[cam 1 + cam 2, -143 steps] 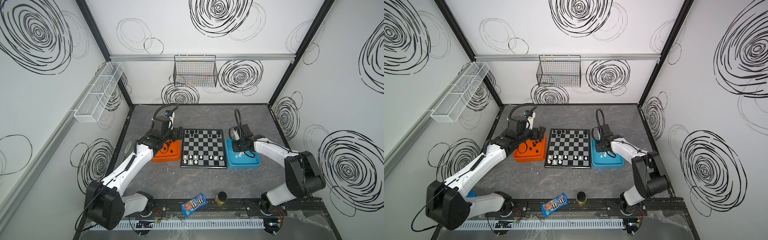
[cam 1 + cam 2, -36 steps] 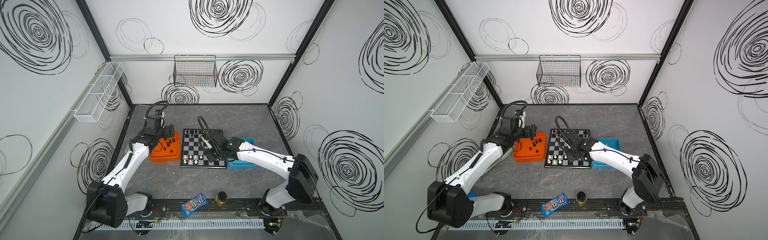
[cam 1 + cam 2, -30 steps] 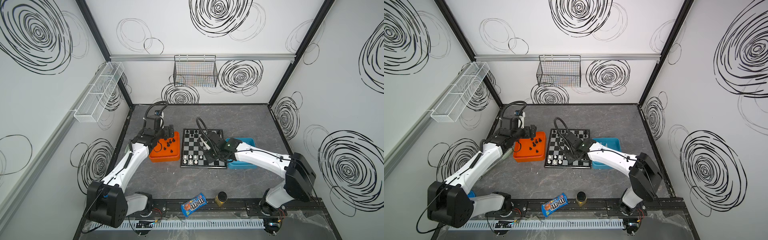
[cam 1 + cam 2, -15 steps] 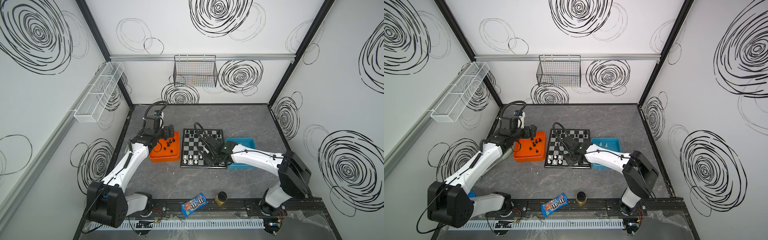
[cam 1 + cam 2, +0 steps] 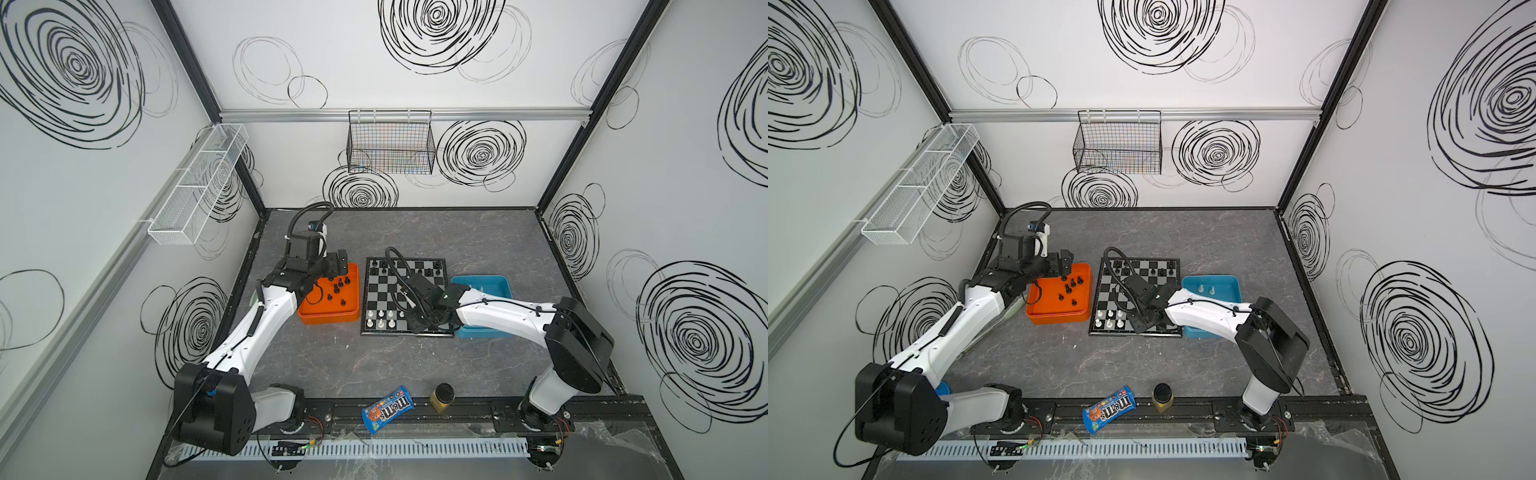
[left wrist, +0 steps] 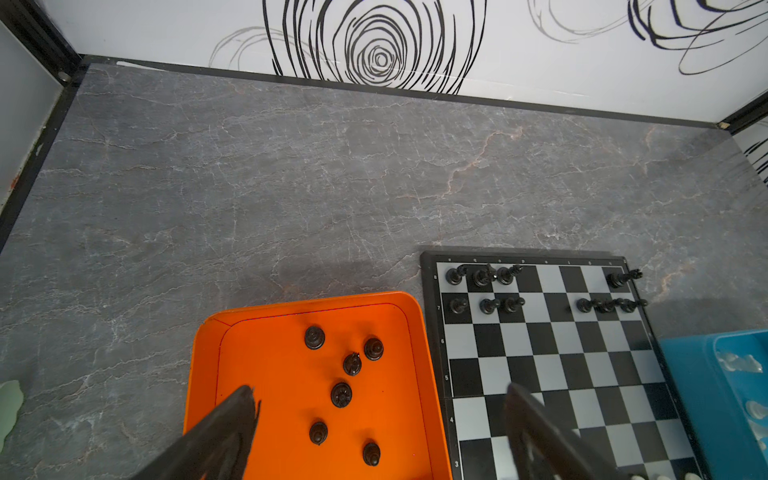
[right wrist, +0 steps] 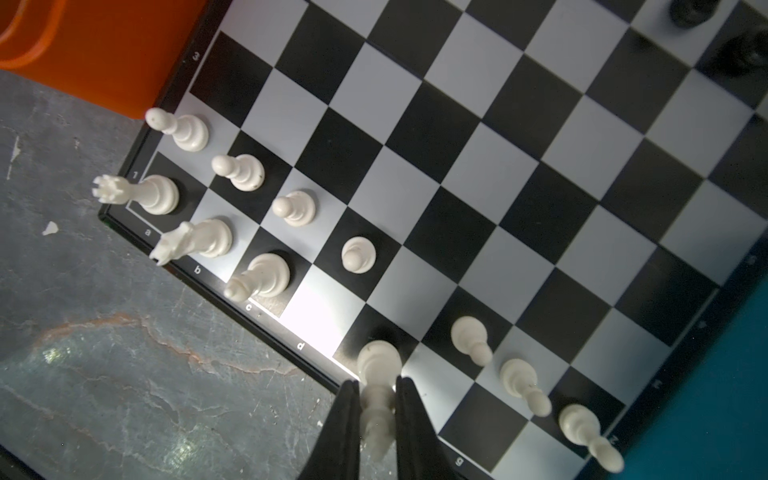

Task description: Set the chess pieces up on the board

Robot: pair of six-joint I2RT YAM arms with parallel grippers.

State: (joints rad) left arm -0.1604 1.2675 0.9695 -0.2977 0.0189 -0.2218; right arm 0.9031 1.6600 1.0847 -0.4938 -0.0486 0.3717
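While right hand [image 7: 377, 384] is clamped on white piece [image 7: 378, 359], lower centre: base to be seated flat mid-square on board [image 7: 457, 174] before release; left hand [image 6: 380, 390]: spread apart.

The left gripper [image 6: 380, 390] hangs with its jaws spread wide, one dark finger over the orange tray [image 6: 203, 357] and one over the board [image 6: 552, 365]. Six black pieces [image 6: 341, 394] stand scattered in the tray, none touching another. The board lies just beside the tray on the grey marbled table [image 6: 291, 166]. Its ranks marked 8 and 7 carry four and six black chessmen [image 6: 482, 277]. A blue tray [image 6: 685, 374] sits at the board's other side, holding blurred pale shapes [image 6: 737, 361].
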